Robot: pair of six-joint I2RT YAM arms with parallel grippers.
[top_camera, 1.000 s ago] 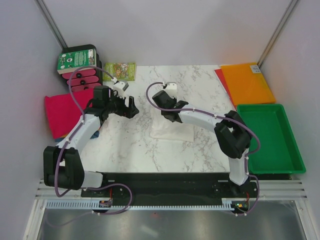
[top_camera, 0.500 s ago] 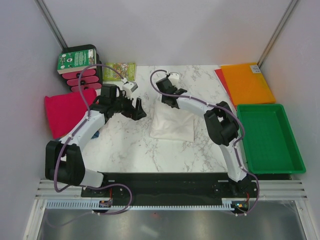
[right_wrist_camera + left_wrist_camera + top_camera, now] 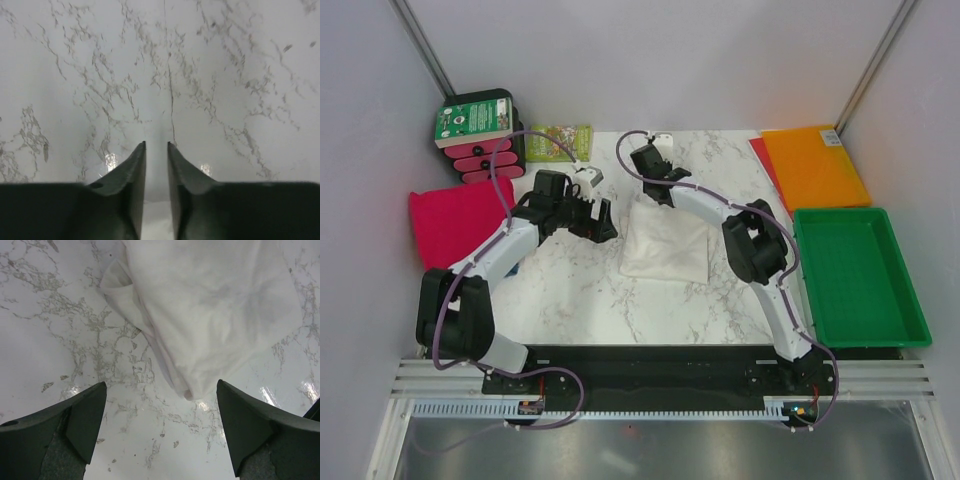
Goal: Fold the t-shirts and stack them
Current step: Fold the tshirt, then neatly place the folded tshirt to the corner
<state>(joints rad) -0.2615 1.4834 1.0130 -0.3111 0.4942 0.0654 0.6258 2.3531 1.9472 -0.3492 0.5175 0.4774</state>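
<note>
One white t-shirt (image 3: 665, 245) is lying folded mid-table, and the left gripper (image 3: 160, 387) is hovering by its far left corner with jaws spread wide and empty. Beyond it, the right gripper (image 3: 156, 146) is hanging over bare marble, jaws parted a sliver around nothing. One magenta-pink t-shirt (image 3: 450, 222) is sitting at the left, with a blue edge showing from beneath it. Print on the far green box (image 3: 472, 118) is reading too small to make out.

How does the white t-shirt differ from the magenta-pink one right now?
The white t-shirt lies in the middle of the marble table. The magenta-pink t-shirt sits at the far left, beside the marble. The right arm covers part of the white one's far edge, while the left arm crosses the pink one's near corner. Both lie folded flat.
</note>
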